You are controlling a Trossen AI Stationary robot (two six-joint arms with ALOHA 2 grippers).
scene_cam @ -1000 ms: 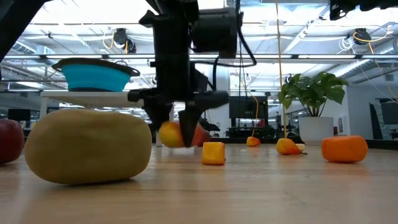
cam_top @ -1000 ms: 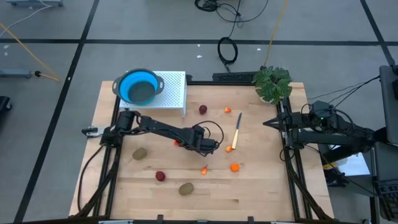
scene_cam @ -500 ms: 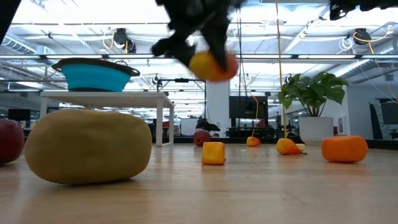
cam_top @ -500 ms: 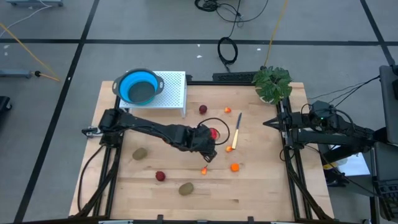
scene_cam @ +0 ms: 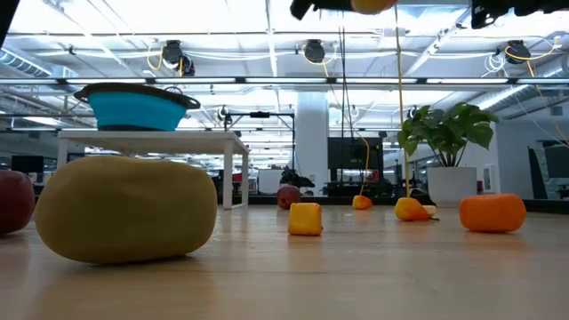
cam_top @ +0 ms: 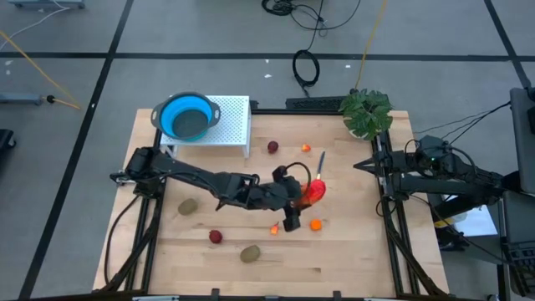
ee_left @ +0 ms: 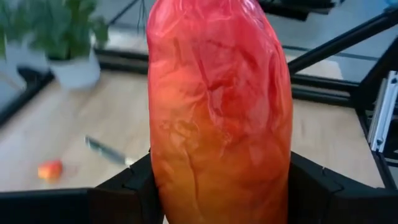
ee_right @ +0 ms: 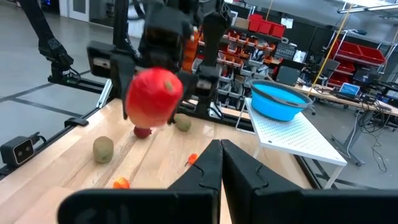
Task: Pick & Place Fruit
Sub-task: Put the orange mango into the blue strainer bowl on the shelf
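Left hand (cam_top: 303,199) clenched on the red-orange fruit (cam_top: 314,191), lifted above mid-tabletop (cam_top: 351,251); right hand (ee_right: 219,163) closed, parked at the right edge; risk: smooth tapered fruit slipping from the narrow grip in transit.

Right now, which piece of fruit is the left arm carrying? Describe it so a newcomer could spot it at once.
Start at the wooden table and follow the left arm out to its centre. The left gripper is shut on the elongated red-orange fruit, held up off the surface. It is the largest piece and the only one not lying on the table.
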